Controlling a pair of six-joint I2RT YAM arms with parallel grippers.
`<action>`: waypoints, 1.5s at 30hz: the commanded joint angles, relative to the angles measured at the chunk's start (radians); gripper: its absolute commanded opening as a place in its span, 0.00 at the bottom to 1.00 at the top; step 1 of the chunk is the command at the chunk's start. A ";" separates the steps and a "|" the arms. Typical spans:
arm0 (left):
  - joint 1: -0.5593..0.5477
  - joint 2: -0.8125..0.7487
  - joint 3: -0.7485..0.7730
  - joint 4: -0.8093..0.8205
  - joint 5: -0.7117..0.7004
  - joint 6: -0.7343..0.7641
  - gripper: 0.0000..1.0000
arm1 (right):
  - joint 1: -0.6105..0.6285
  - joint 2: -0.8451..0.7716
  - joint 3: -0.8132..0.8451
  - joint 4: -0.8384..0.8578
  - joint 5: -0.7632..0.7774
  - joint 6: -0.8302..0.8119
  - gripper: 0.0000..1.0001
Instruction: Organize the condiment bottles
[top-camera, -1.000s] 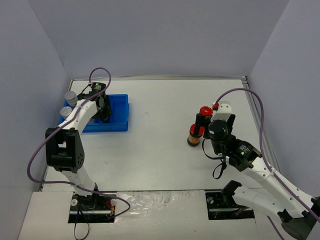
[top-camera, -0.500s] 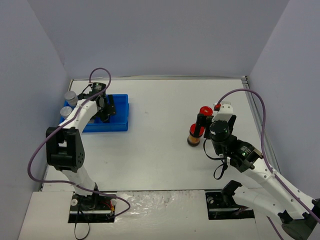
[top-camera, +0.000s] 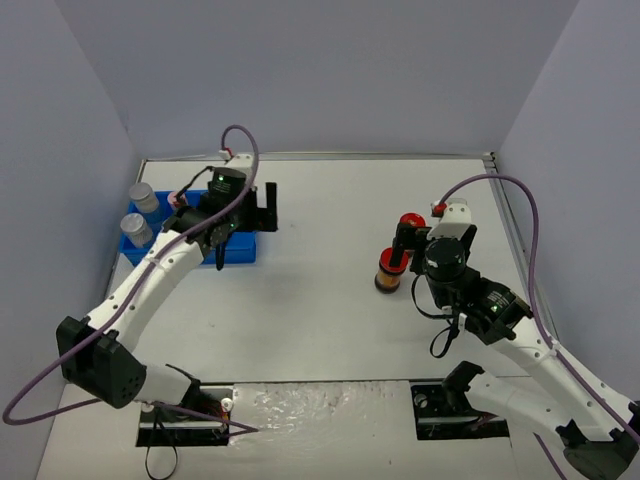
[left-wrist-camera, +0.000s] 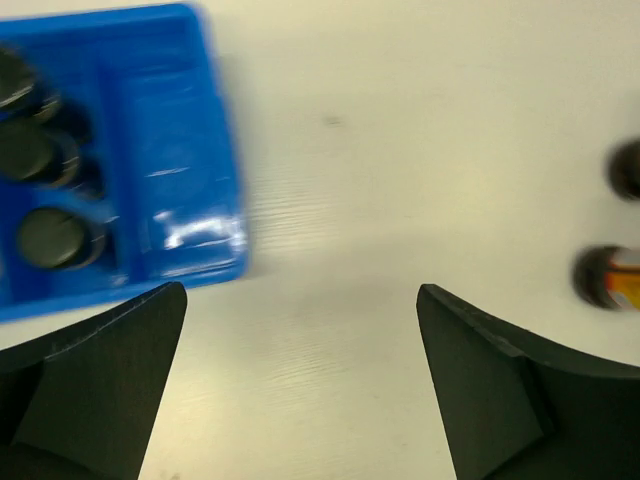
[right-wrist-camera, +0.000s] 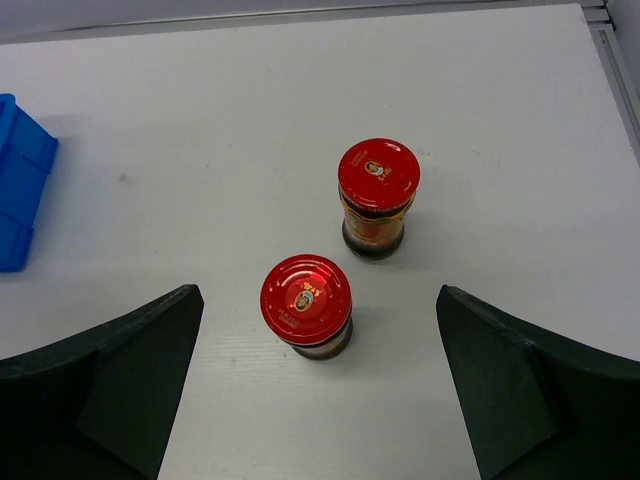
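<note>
Left tool (left-wrist-camera: 300, 295) spread beside the blue tray (left-wrist-camera: 215, 150) holding black-capped jars (left-wrist-camera: 50, 238); right tool (right-wrist-camera: 318, 292) spread above two red-lidded jars (right-wrist-camera: 378, 175).

Overhead camera looks down across the whole white table (top-camera: 320, 300); 2 closer, downward wrist cameras share its blue plastic tray (left-wrist-camera: 170, 150) and red-lidded jars (right-wrist-camera: 306, 288).

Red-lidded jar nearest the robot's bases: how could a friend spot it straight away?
On the right half of the white table stand two red-lidded jars, apart from the blue tray at left. Yours is the jar nearer the arms' bases and further left; its twin stands behind, further right.
</note>
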 joint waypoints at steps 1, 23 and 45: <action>-0.214 -0.006 -0.042 0.235 0.126 0.076 0.97 | -0.006 0.002 0.085 0.030 0.066 -0.010 1.00; -0.571 0.454 0.198 0.602 0.106 0.155 0.97 | -0.033 -0.062 0.148 -0.228 0.272 0.164 1.00; -0.572 0.619 0.235 0.662 -0.008 0.115 0.63 | -0.032 -0.108 0.133 -0.282 0.260 0.195 1.00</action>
